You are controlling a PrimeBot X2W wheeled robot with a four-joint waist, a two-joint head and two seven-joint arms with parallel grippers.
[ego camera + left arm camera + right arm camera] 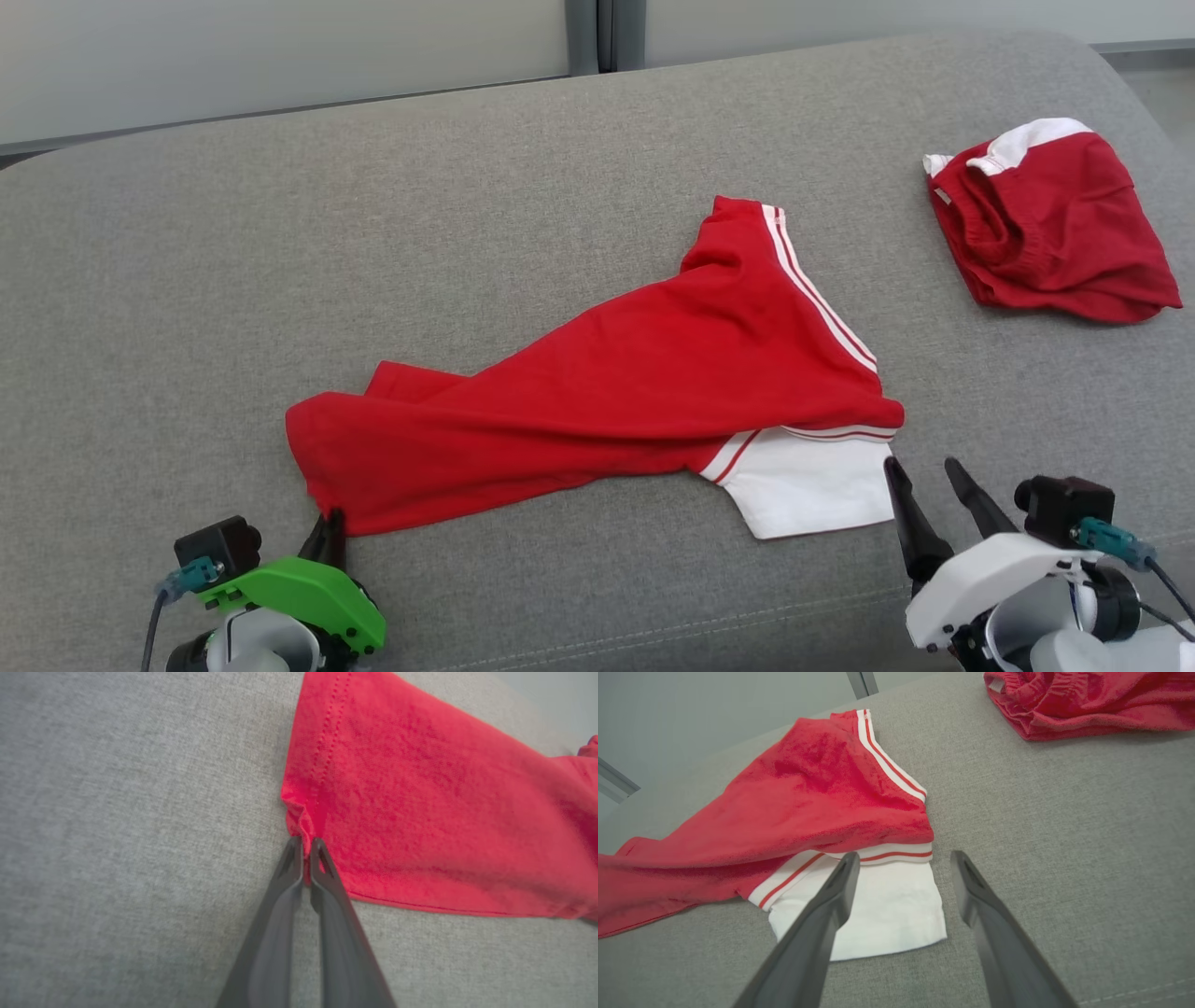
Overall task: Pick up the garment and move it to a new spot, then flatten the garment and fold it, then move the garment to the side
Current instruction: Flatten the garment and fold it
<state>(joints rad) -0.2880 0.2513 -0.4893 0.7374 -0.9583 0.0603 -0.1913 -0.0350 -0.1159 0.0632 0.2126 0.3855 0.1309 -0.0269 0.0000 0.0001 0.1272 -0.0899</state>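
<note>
A red garment [616, 392] with white stripes and a white sleeve lies crumpled across the middle of the grey cushion [187, 280]. My left gripper [329, 525] is shut on its near left corner; in the left wrist view the left gripper [306, 844] pinches the stitched hem of the garment [420, 812]. My right gripper [924, 471] stands open just right of the white sleeve, not touching it. From the right wrist, the right gripper [903, 858] hangs above the sleeve's right edge and the garment [808, 802].
A second red garment [1050, 224] with a white band lies bunched at the far right of the cushion and appears as a red heap [1087, 700] in the right wrist view. A pale wall [280, 56] runs behind the cushion's back edge.
</note>
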